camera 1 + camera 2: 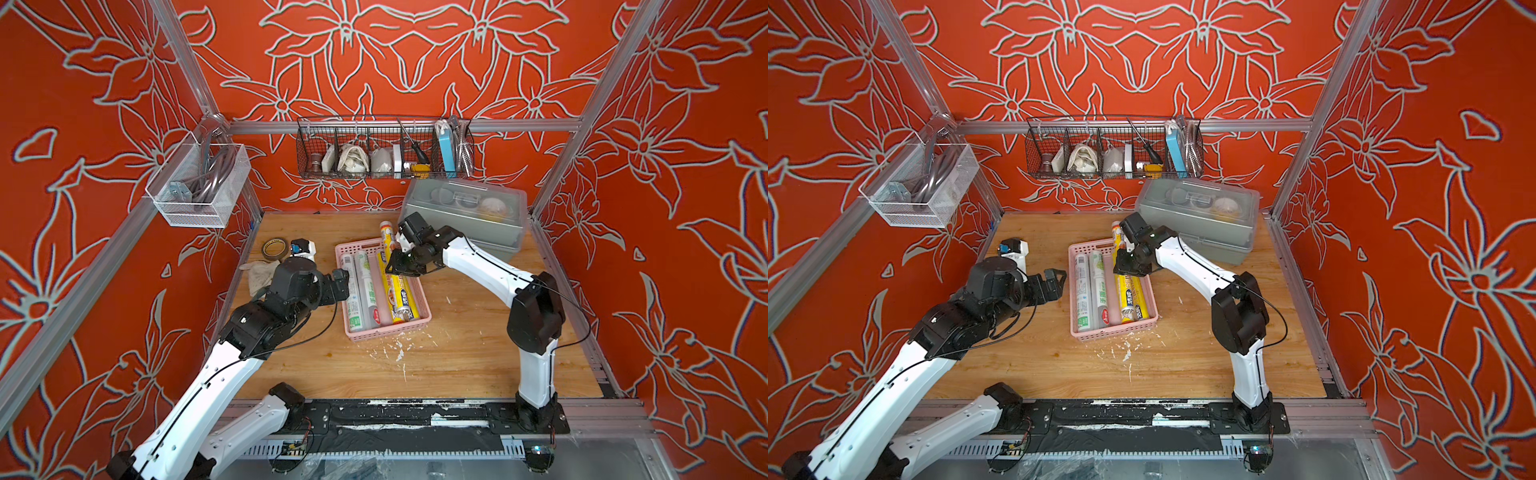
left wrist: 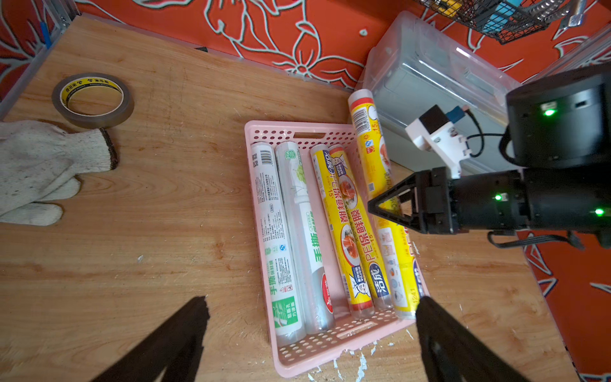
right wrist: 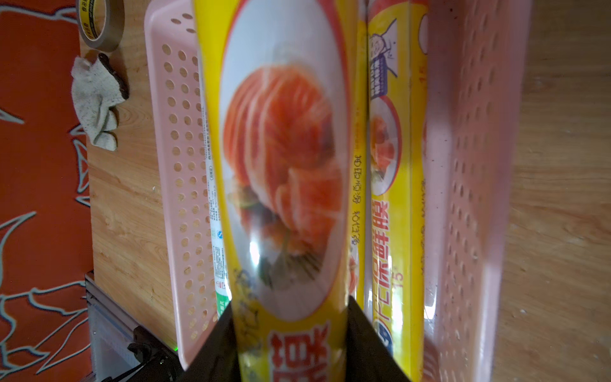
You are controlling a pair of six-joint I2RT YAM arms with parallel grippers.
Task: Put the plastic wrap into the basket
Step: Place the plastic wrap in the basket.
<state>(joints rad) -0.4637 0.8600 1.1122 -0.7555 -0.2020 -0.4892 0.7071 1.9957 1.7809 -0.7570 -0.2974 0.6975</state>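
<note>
Five rolls of plastic wrap, by my count: two white-silver rolls (image 2: 281, 231) and two yellow rolls (image 2: 347, 228) lie side by side along the pink basket (image 1: 376, 332), and the fifth yellow roll (image 2: 373, 139) is tilted, its far end poking out over the basket's far rim toward the grey lidded box (image 1: 465, 208).

The right gripper (image 1: 401, 266) has its jaws pinching that fifth roll near its middle. The left gripper (image 2: 310, 337) hovers with jaws spread wide just off the basket's left side, holding nothing.

The counter (image 1: 457, 353) is open in front of the basket, apart from some white flecks; behind, the box crowds the basket's far corner.

One tape ring (image 2: 92, 101) and one white glove (image 2: 43, 165) sit far left. The left wrist view shows them plainly, while in a top view the left arm partly covers the glove (image 1: 259, 274).
</note>
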